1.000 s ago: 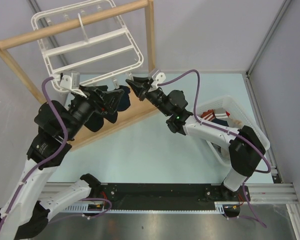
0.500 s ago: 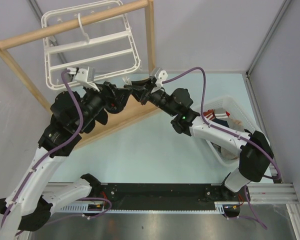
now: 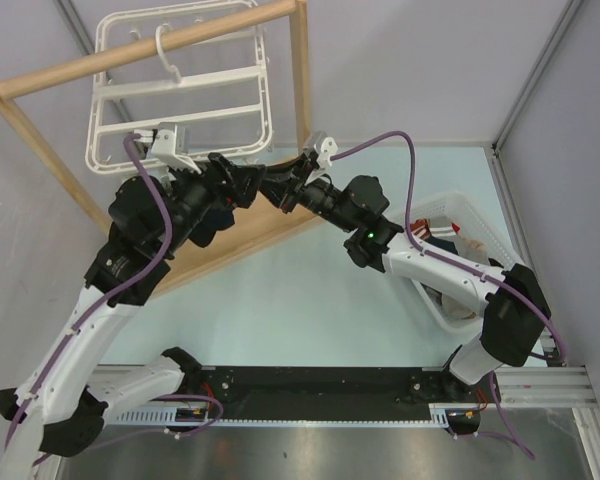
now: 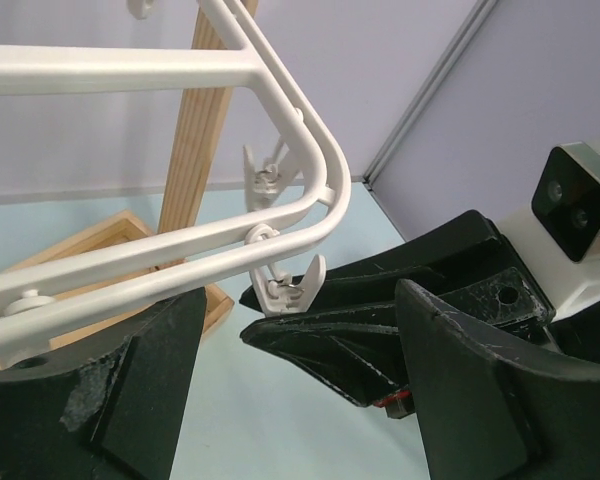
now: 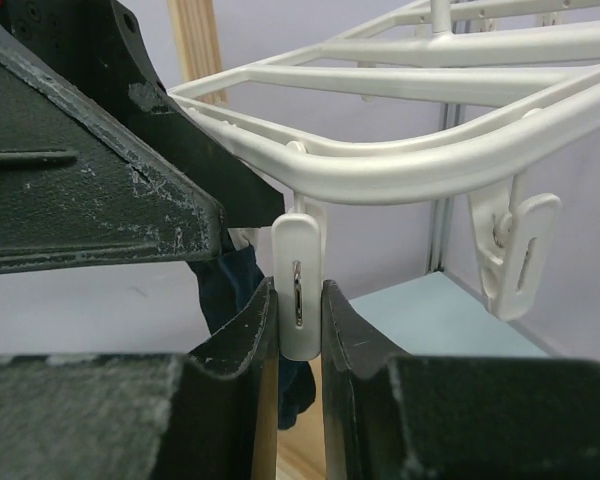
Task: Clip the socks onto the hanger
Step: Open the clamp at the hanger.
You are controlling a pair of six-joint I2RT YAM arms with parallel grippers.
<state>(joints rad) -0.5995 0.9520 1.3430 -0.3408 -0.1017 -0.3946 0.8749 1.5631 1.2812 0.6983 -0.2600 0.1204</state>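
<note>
The white hanger (image 3: pixel 180 92) hangs from the bar of the wooden frame. My right gripper (image 5: pixel 300 305) is shut on one of its small white clips (image 5: pixel 300 265) at the near right corner. In the left wrist view that clip (image 4: pixel 285 288) dangles under the hanger's rounded corner (image 4: pixel 325 190), pinched by the right fingers (image 4: pixel 350 340). My left gripper (image 4: pixel 300 400) is open and wide, facing the right gripper (image 3: pixel 276 188) closely, with nothing in it. A dark navy sock (image 5: pixel 235 290) hangs behind the clip, its top hidden by my left gripper's finger.
The wooden frame (image 3: pixel 302 80) stands at the back left, its base board (image 3: pixel 270 228) running across the table under both grippers. A white basket (image 3: pixel 485 222) with more garments, dark and reddish-brown, sits at the right. A second clip (image 5: pixel 515 255) dangles close by.
The hanger has turned slightly. My left gripper has moved slightly right and down, still facing the right gripper. The right gripper has shifted slightly left under the hanger's corner.
</note>
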